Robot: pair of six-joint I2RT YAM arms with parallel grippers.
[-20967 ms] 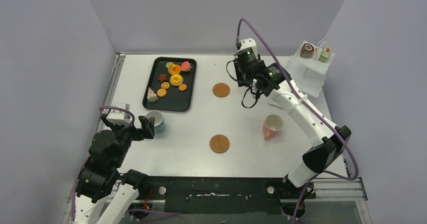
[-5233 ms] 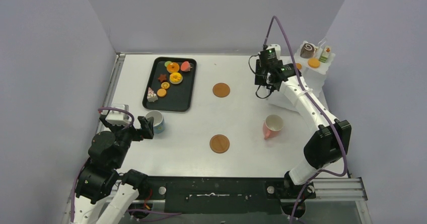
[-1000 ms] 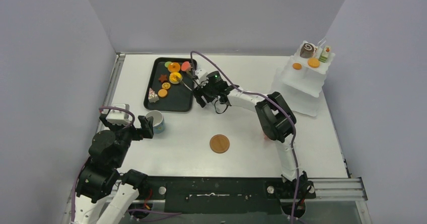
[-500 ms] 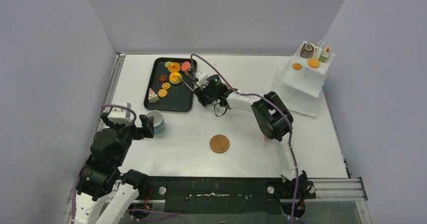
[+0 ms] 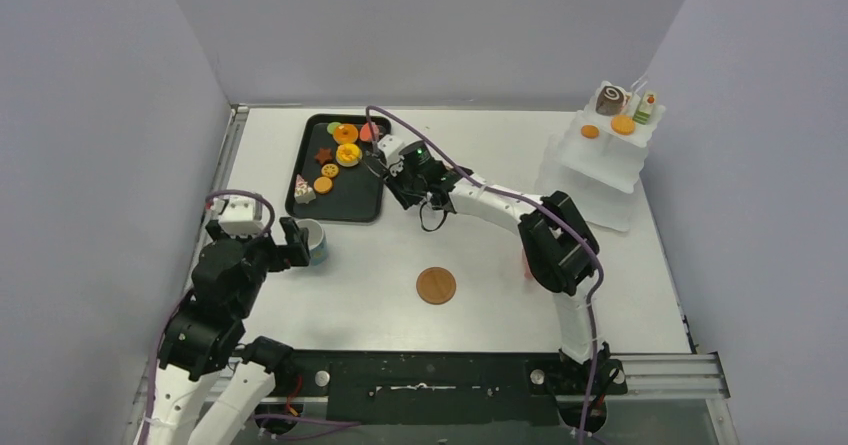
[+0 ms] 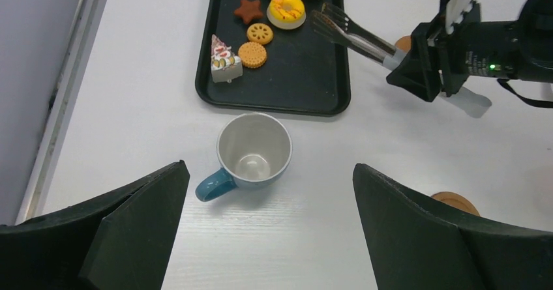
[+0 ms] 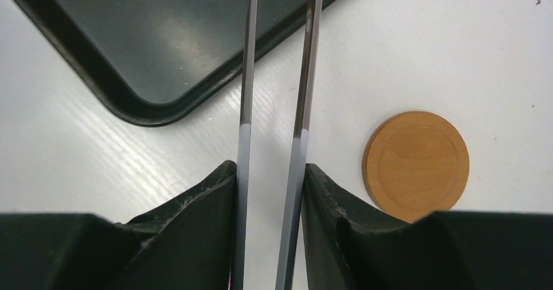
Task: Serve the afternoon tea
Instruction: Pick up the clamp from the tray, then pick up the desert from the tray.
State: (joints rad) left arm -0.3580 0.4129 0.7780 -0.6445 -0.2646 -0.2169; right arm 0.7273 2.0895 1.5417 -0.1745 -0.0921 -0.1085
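Afternoon tea is only partly served, by my reading. From above, the white tiered stand (image 5: 600, 170) at the far right of the table (image 5: 480, 235) carries a chocolate swirl roll (image 5: 609, 100), an orange cookie (image 5: 623, 124), a smaller orange piece (image 5: 590, 132) and a green-topped slice (image 5: 645, 110). Most pastries lie on the black tray (image 5: 350, 200) at far left, among them an orange tart (image 5: 346, 134), a yellow ring (image 5: 349, 155), a star cookie (image 5: 322, 154) and a cake slice (image 5: 301, 190). The right pincer (image 5: 392, 170) reaches over the tray's right edge, clenched on the long tongs (image 5: 372, 160). The left pincer (image 5: 288, 247) hovers by the blue cup (image 5: 314, 241), which stands near the tray's front edge. The pink cup (image 5: 524, 263) is almost hidden behind the right arm. One wooden coaster (image 5: 436, 285) sits bare, mid-table.

The left wrist camera shows that pincer released. Its fingers (image 6: 124, 225) are spread wide, with the upright, empty blue cup ahead between them, touching neither. The tongs' tips are just beside the yellow ring and hold nothing.

The right wrist camera shows both fingers (image 7: 195, 225) pressing the tongs' blades from outside, with a gap between the blades, over the tray's corner. A second coaster (image 7: 416, 163) lies just beside.

What is left, I judge, is ferrying the tray's pastries to the stand and setting out both cups, likely on the coasters.
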